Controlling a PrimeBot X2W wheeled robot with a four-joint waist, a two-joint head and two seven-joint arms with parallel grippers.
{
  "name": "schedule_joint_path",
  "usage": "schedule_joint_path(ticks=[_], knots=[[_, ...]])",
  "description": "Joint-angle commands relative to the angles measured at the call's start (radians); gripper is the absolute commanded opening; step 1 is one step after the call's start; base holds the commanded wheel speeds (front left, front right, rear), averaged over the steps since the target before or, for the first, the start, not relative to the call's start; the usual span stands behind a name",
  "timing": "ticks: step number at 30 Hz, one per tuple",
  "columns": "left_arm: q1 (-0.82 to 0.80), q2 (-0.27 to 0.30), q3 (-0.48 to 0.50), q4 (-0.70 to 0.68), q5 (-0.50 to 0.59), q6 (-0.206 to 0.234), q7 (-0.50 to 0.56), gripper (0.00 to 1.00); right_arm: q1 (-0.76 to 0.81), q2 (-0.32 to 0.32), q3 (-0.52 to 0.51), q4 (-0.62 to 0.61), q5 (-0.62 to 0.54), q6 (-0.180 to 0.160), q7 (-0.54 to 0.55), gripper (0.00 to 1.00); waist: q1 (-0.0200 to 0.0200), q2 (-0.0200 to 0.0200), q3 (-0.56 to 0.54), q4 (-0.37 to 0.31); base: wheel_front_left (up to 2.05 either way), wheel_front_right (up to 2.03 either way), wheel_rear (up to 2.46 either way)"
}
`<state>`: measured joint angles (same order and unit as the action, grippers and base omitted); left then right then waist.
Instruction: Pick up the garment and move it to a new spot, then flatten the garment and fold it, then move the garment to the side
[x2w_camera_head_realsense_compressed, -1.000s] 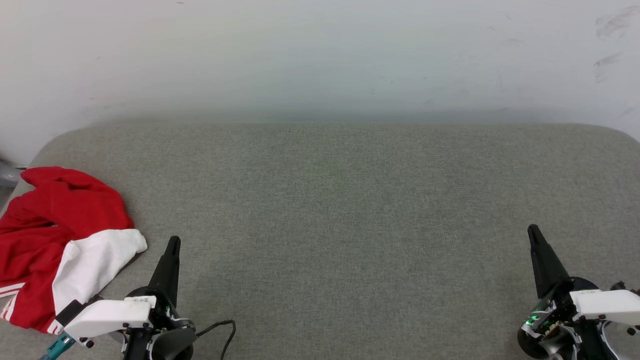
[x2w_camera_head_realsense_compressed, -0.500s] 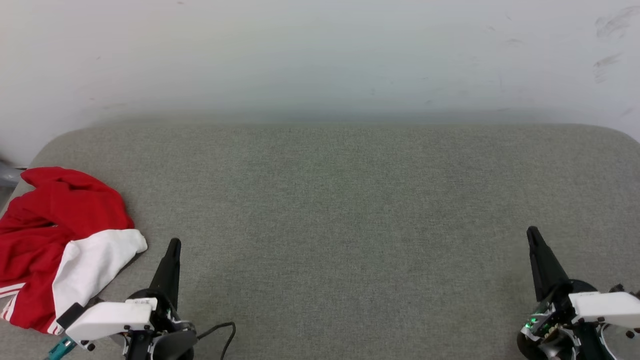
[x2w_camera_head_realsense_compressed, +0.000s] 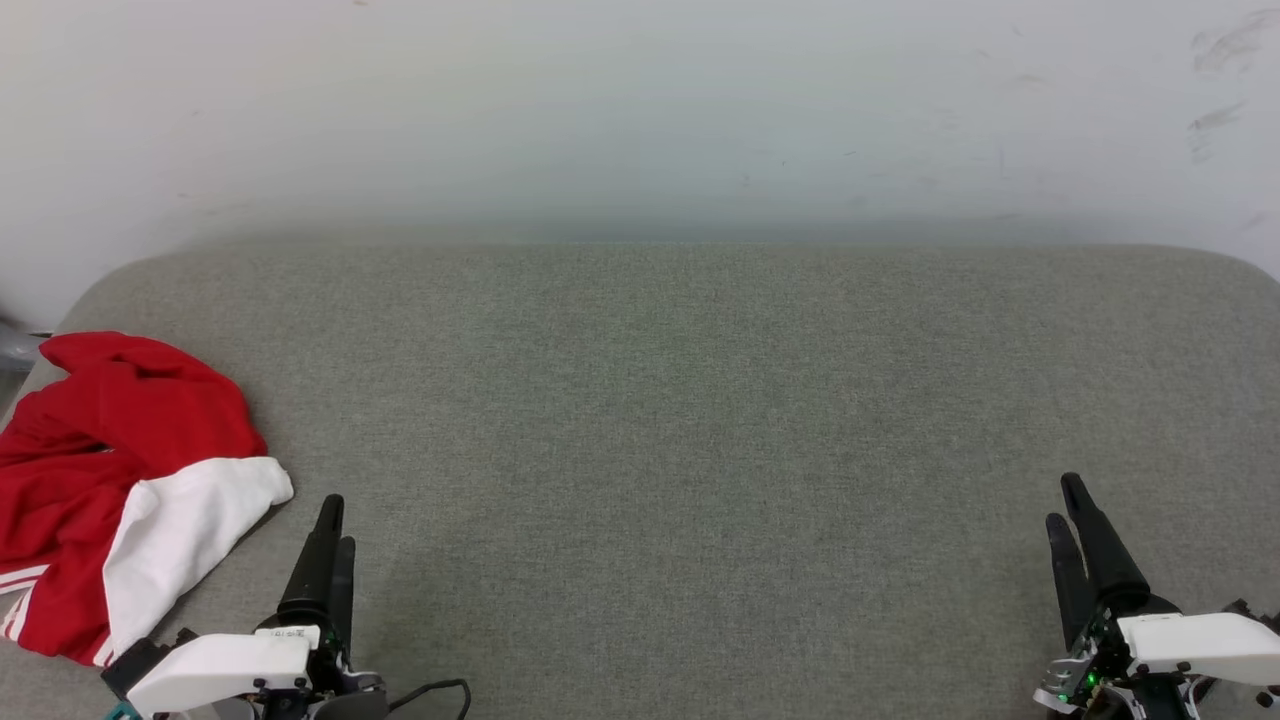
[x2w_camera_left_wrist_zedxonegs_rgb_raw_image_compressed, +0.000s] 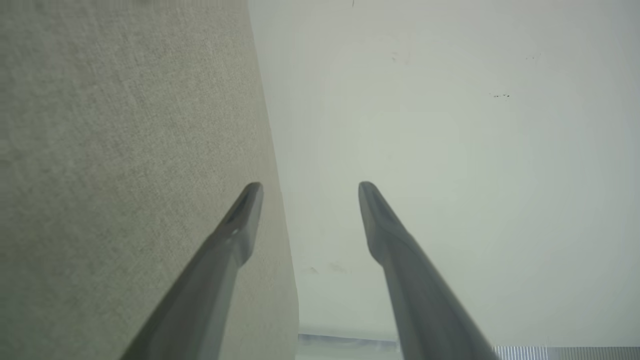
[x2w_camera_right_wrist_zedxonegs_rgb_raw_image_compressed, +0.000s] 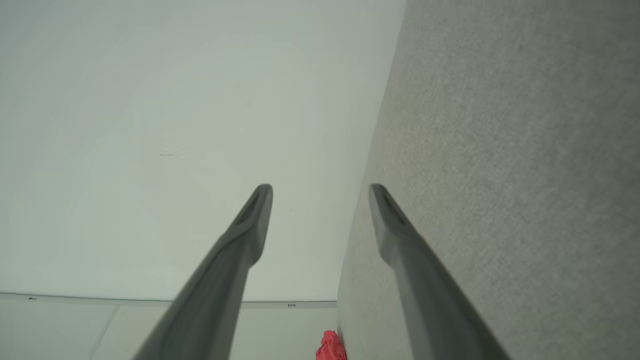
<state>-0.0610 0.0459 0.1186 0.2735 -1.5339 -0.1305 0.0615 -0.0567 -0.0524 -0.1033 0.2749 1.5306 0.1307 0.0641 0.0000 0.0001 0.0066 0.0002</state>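
The garment (x2w_camera_head_realsense_compressed: 110, 480), red with a white sleeve and striped trim, lies crumpled at the left end of the grey cushioned surface (x2w_camera_head_realsense_compressed: 660, 400). A small red bit of the garment (x2w_camera_right_wrist_zedxonegs_rgb_raw_image_compressed: 330, 347) shows at the bottom of the right wrist view. My left gripper (x2w_camera_head_realsense_compressed: 336, 520) sits at the lower left, just right of the white sleeve and apart from it. In the left wrist view, the left gripper (x2w_camera_left_wrist_zedxonegs_rgb_raw_image_compressed: 310, 187) has its fingers spread with nothing between them. My right gripper (x2w_camera_head_realsense_compressed: 1065, 505) is at the lower right, and the right gripper (x2w_camera_right_wrist_zedxonegs_rgb_raw_image_compressed: 320, 189) is open and empty too.
A pale wall (x2w_camera_head_realsense_compressed: 640, 110) rises behind the grey surface. The surface has rounded corners at the far left and far right. A black cable (x2w_camera_head_realsense_compressed: 440, 690) curls beside the left wrist.
Both grippers have gone from shut to open. Both have drawn back a little toward the lower edge of the head view. The garment has not moved.
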Motion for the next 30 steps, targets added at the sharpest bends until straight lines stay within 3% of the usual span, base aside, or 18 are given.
schedule_joint_path(ticks=[1,10,30], knots=[[-0.022,0.002,0.01,-0.022,0.028,0.0,-0.01,1.0,-0.015,0.0,0.002,-0.026,-0.033,0.0,-0.011,1.0,0.0,-0.0001,0.0,0.0,0.0,0.0,0.0],[-0.029,0.003,0.021,-0.068,0.2,0.015,-0.05,1.0,-0.006,0.0,0.013,-0.08,-0.232,0.0,-0.051,1.0,0.0,-0.0001,0.005,0.001,0.0,0.0,0.0],[-0.007,0.004,-0.056,-0.171,0.624,0.131,-0.126,1.0,0.014,0.001,0.021,-0.168,-0.643,0.0,-0.128,1.0,0.0,-0.0001,0.01,0.002,0.0,0.0,0.0]])
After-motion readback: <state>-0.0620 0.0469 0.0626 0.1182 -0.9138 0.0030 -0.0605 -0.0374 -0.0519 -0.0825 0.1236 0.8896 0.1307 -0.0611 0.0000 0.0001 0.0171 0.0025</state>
